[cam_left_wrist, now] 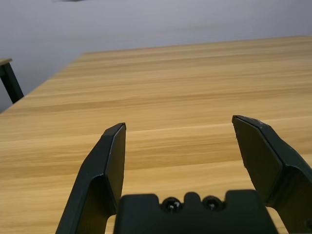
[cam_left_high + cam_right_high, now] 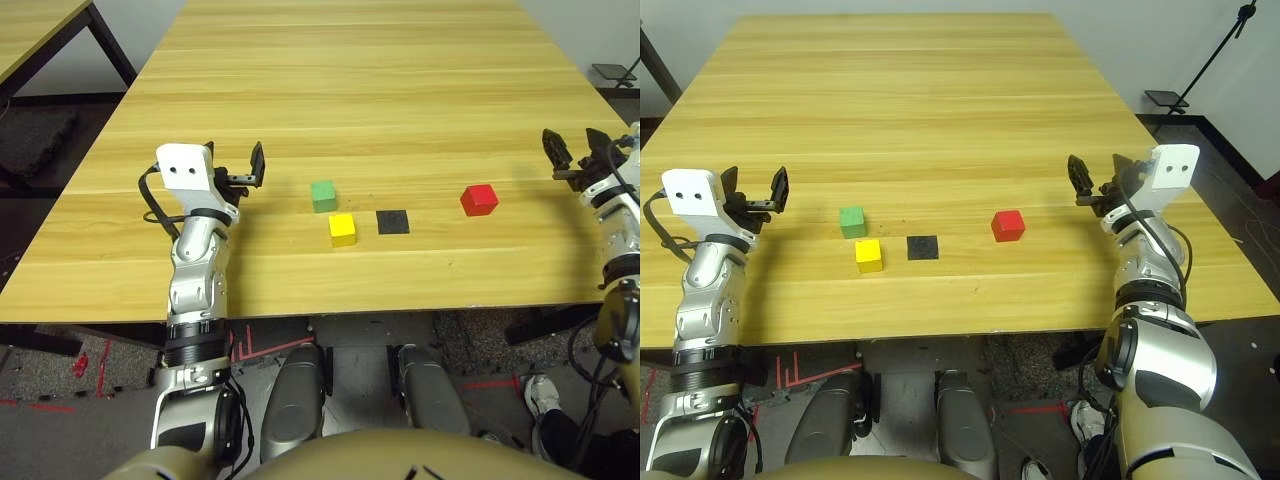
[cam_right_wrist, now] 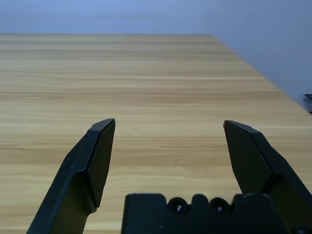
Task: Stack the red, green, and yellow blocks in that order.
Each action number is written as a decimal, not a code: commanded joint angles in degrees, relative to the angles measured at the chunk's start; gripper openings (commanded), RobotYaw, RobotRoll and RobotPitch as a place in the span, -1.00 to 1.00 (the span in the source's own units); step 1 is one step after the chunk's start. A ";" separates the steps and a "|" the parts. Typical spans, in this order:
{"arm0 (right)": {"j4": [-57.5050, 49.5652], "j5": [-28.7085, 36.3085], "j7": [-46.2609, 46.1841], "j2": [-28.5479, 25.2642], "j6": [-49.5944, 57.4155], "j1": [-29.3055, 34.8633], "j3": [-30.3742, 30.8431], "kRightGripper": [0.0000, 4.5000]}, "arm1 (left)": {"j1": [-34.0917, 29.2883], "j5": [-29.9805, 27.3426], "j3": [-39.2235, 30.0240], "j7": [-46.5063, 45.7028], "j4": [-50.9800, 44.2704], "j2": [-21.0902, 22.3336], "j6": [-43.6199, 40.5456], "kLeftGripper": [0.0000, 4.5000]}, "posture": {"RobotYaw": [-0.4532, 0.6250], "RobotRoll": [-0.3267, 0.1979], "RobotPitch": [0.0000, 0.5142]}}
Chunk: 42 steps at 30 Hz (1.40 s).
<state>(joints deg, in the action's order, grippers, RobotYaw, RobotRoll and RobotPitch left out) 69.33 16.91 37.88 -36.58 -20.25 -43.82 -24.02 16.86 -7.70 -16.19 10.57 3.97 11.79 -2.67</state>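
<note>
Three small cubes lie apart on the wooden table (image 2: 350, 90). The green block (image 2: 323, 195) sits left of centre, and the yellow block (image 2: 342, 229) lies just in front of it to the right. Further right rests the red block (image 2: 479, 199). My left gripper (image 2: 233, 165) hovers open to the left of the green block, nothing between its fingers (image 1: 109, 161). To the right of the red block my right gripper (image 2: 1096, 175) is raised above the table, open and empty, its fingers (image 3: 95, 156) spread wide.
A flat black square patch (image 2: 392, 221) lies on the table between the yellow and red blocks. Another table (image 2: 40, 25) stands at the far left. A black stand (image 2: 1200, 75) sits on the floor at the right.
</note>
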 commanded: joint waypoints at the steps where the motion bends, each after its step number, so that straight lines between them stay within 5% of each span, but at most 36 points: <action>1: 0.86 0.71 -3.77 -1.65 -0.20 3.05 -2.13 1.00 | -2.27 -0.60 -0.25 -0.95 -0.06 -0.13 0.77 0.97 | 0.01 -0.29 -0.67; 4: 0.64 0.44 -4.58 -1.75 0.21 5.50 -2.44 1.00 | -4.64 -1.76 0.52 0.01 -2.40 -0.89 0.04 0.97 | 0.01 -0.25 -0.65; 8: -1.81 -1.31 6.90 -2.75 4.31 3.12 1.94 1.00 | -3.41 -9.39 1.90 6.47 -9.40 2.13 -9.73 0.97 | 0.03 -0.23 -0.61; 16: -2.96 -10.90 32.69 -8.92 10.36 -5.58 16.65 1.00 | 2.85 -20.24 6.88 23.21 -17.34 15.13 -24.00 0.97 | 0.14 -0.37 -0.66; 21: -0.28 -22.49 47.56 -11.94 5.45 -13.66 29.32 1.00 | 4.46 -25.09 13.63 36.26 -21.42 23.35 -30.90 0.97 | 0.20 -0.46 -0.73; 31: 5.65 -36.50 41.03 -5.78 -2.59 -23.30 40.64 1.00 | 7.56 -22.93 21.19 40.17 -25.06 27.91 -35.78 0.97 | 0.41 -0.46 -0.75; 42: 7.94 -41.88 34.55 -0.91 -4.46 -24.70 43.55 1.00 | 3.82 -25.77 19.13 34.80 -33.77 27.39 -42.78 0.97 | 0.61 -0.44 -0.73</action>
<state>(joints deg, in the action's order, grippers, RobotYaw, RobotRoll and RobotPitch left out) 76.58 -23.93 73.33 -37.83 -24.23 -67.92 19.21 21.24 -32.39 3.50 46.27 -27.99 39.01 -44.06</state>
